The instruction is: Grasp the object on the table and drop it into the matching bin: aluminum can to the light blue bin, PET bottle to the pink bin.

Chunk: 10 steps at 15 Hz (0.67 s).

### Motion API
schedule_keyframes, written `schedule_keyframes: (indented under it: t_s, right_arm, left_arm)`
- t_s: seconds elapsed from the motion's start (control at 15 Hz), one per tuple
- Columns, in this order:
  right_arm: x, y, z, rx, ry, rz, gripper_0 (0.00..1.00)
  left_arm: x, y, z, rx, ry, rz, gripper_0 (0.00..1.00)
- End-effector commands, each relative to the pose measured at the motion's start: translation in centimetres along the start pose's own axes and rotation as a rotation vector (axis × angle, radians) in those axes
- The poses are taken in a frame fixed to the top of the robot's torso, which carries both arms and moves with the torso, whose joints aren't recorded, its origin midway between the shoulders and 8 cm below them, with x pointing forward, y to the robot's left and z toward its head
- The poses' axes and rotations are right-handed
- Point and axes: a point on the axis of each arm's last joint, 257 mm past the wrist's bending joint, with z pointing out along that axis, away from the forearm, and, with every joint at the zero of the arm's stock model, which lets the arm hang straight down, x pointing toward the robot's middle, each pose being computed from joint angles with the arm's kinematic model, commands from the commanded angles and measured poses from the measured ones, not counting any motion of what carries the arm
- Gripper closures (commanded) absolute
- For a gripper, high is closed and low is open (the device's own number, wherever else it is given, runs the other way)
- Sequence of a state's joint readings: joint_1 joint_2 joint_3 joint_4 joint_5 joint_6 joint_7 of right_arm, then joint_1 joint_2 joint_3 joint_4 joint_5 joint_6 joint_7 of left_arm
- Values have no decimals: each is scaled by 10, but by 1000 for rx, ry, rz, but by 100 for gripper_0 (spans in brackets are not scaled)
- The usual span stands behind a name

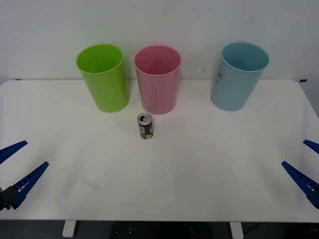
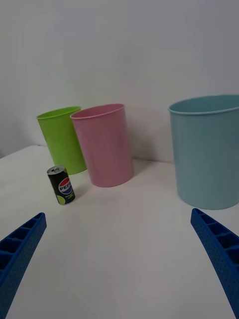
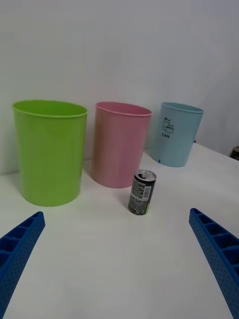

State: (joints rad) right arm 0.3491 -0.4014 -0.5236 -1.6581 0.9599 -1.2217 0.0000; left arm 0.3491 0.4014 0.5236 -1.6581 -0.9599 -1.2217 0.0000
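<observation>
can (image 1: 145, 126) stands mid-frame on the table (image 1: 209, 164), just below the pink bin (image 1: 158, 79); left gripper (image 1: 14, 169) and right gripper (image 1: 310, 167) spread wide at the lower corners.

aluminum can (image 2: 61, 185): "PEPSI" | light blue bin (image 3: 175, 134): "CAN"

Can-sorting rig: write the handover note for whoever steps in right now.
Left gripper: open, empty, parked at the table's near left edge.
Right gripper: open, empty, parked at the near right edge.
The aluminum can stands upright on the table, just in front of the pink bin, untouched.
The lime green bin is left of the pink one; the light blue bin, marked CAN, stands apart to the right at the back.
Done: nothing yet.
Left: grasp the can, carry it to the light blue bin, drop it in.
</observation>
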Motion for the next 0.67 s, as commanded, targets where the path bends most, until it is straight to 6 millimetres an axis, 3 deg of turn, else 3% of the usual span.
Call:
schedule_keyframes:
  t_s: [0.07, 0.13, 0.67]
  right_arm:
    - [0, 0, 0, 0, 0, 0, 0]
    - [10, 1, -3, 21, -7, 39, 0]
    - [17, 10, 13, -9, 2, 26, 0]
  left_arm:
    - [0, 0, 0, 0, 0, 0, 0]
    - [0, 0, 0, 0, 0, 0, 0]
    - [0, 0, 0, 0, 0, 0, 0]
